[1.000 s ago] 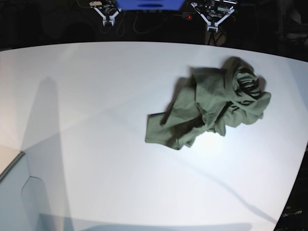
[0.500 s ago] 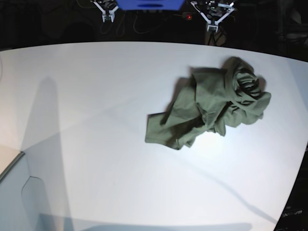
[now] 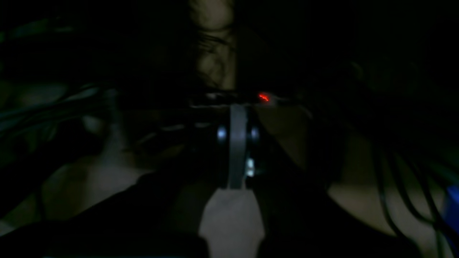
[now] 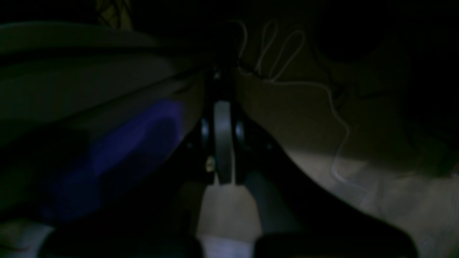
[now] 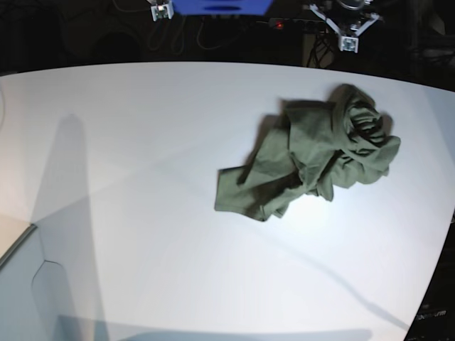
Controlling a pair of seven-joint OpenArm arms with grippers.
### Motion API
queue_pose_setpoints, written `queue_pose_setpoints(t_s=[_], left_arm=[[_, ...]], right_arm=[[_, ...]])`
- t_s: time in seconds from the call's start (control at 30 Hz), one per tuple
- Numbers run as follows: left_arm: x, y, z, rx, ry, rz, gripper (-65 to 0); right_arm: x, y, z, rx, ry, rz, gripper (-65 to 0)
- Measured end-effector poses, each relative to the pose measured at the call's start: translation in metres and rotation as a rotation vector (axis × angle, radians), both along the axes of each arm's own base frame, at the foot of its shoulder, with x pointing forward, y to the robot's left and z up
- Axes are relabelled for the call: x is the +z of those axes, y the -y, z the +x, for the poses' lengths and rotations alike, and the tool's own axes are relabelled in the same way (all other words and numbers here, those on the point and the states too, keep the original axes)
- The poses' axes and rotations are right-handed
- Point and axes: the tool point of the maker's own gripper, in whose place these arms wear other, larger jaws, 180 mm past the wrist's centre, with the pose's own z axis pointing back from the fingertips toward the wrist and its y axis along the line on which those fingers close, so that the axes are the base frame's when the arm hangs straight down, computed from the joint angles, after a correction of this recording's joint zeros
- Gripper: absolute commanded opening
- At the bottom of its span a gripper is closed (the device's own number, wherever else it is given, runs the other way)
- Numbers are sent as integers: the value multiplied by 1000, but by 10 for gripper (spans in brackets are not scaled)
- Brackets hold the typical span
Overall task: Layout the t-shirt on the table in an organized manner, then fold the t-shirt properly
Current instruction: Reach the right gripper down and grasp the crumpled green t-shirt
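Item: t-shirt (image 5: pixel 313 153), crumpled, right of table (image 5: pixel 128 213) centre, unmoved. Left gripper (image 5: pixel 348 41) and right gripper (image 5: pixel 162 11), jaws together, have shifted along far edge (layout not begun).

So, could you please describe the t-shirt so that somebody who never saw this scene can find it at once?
Look at the big white table, then at its far right part in the base view. There the t-shirt lies crumpled in a heap: olive green, wrinkled, the only thing lying on the white surface.

White-tipped dark end effector (image 5: pixel 348 42)
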Motion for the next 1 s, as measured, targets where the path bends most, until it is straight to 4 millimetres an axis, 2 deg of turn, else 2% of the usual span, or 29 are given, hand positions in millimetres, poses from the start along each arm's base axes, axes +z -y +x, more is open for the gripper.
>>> queue_pose_setpoints(t_s=[0.07, 0.13, 0.17, 0.23, 0.27, 0.3, 0.37, 0.43, 0.5, 0.63, 0.77, 0.83, 0.93, 1.0], left_arm=[[16, -9, 7, 37, 47, 17, -649], [28, -10, 17, 47, 75, 5, -649], [37, -10, 28, 62, 123, -4, -649], [57, -5, 53, 80, 207, -46, -647], [64, -5, 57, 93, 211, -62, -637], [67, -5, 58, 94, 188, -76, -627], [76, -9, 64, 111, 172, -105, -609], [94, -14, 80, 126, 224, -122, -604], [98, -14, 83, 124, 213, -144, -603], [114, -11, 96, 103, 257, -158, -603], [128, -4, 107, 84, 303, -166, -602], [132, -3, 109, 81, 310, -169, -598], [141, -10, 115, 94, 340, -157, -514], [146, -19, 118, 105, 363, -137, -407]], right_arm=[[22, 3, 11, 69, -3, -35, -650], [35, 7, 14, 85, -31, -44, -650], [45, 10, 27, 25, 7, -28, -650], [82, 8, 85, 3, 201, -8, -650], [98, 7, 109, -3, 267, 6, -650], [111, 8, 123, 1, 313, 7, -650], [128, 13, 129, 8, 333, -2, -650], [136, 14, 126, 10, 330, -5, -650], [141, 11, 130, 14, 330, 6, -650], [160, 13, 167, 8, 450, 3, -650], [150, 13, 158, 16, 377, -5, -650], [153, 13, 164, 17, 393, -5, -650], [162, 13, 184, 16, 447, -4, -650], [170, 12, 198, 14, 489, -2, -650]])
